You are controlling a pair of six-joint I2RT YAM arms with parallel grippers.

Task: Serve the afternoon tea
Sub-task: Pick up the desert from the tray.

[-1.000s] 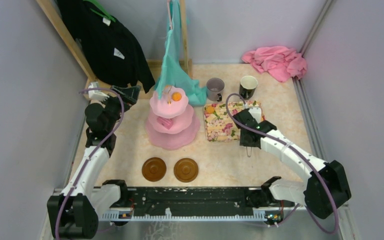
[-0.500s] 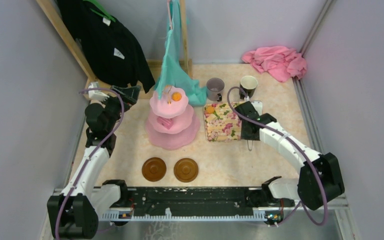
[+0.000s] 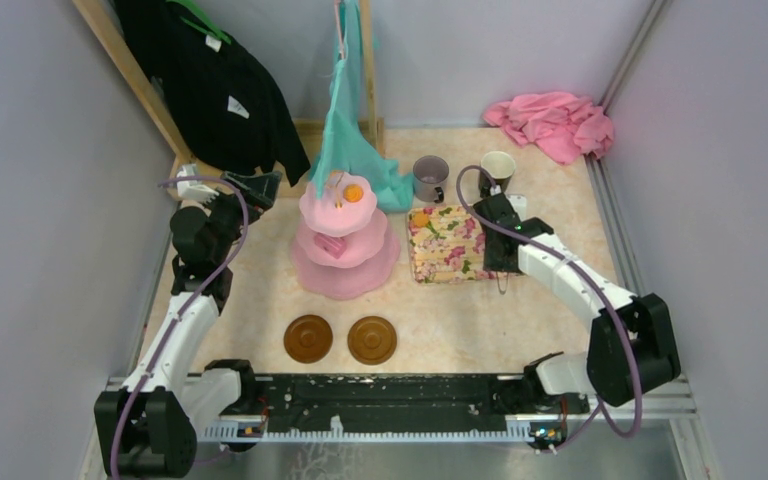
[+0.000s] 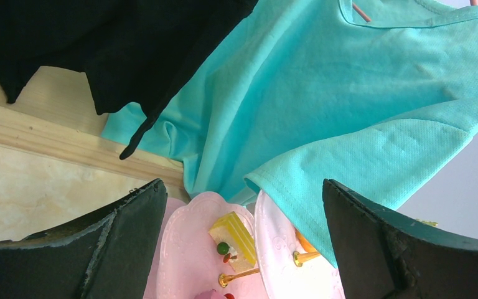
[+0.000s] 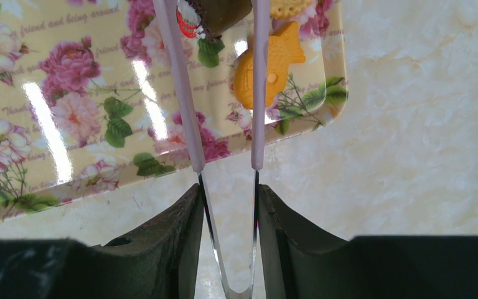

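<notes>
Right gripper: jaws clamped on tongs, tips straddling brown cake on floral tray. Left gripper: jaws wide apart beside pink stand. Advice: centre tips low on cake, squeeze gently, lift straight.
</notes>
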